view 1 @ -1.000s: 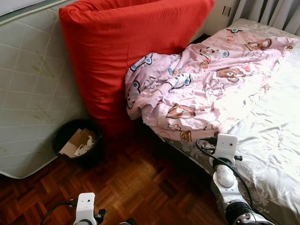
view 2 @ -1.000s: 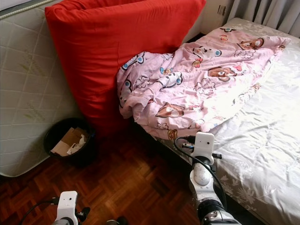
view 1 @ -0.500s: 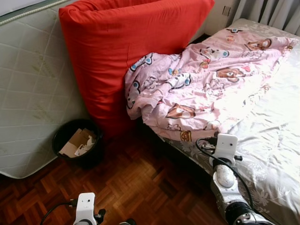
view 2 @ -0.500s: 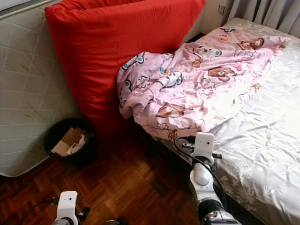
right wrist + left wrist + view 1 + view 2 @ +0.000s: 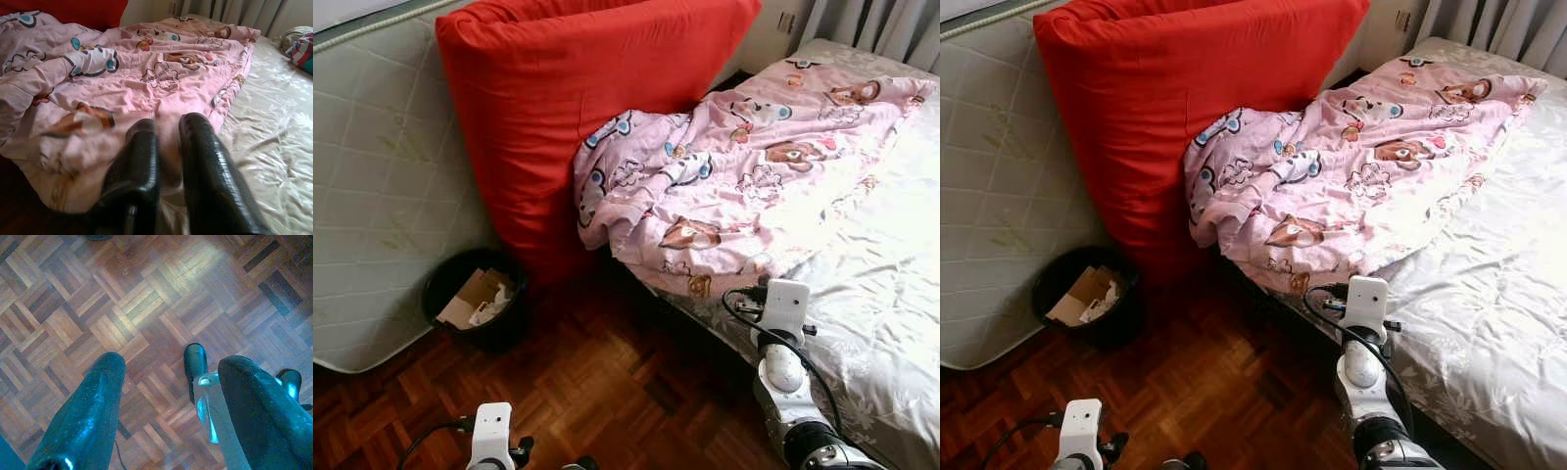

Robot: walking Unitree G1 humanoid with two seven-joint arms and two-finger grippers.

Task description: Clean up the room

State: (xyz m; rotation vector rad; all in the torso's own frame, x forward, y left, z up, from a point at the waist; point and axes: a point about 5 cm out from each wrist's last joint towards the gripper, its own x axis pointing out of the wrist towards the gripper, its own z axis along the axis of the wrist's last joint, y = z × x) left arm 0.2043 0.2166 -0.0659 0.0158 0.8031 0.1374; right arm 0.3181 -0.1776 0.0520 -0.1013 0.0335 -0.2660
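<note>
A crumpled pink cartoon-print blanket [image 5: 754, 166] lies across the bed, and its near edge hangs over the bed's side. My right arm's wrist [image 5: 785, 305] is at that edge. In the right wrist view my right gripper [image 5: 168, 147] has its fingers nearly together, with a fold of the pink blanket [image 5: 146, 73] pinched between them. My left arm's wrist [image 5: 491, 431] hangs low over the parquet floor [image 5: 597, 382]. My left gripper [image 5: 166, 396] is open and holds nothing.
A big red mattress [image 5: 578, 98] leans against a white quilted mattress [image 5: 382, 176]. A black bin [image 5: 475, 299] holding cardboard and paper stands on the floor between them. The bed has a silvery sheet [image 5: 881, 274]. A striped cloth [image 5: 302, 51] lies at the bed's far side.
The blanket's near hem has shifted slightly at my right gripper. Both arms have hardly moved.
</note>
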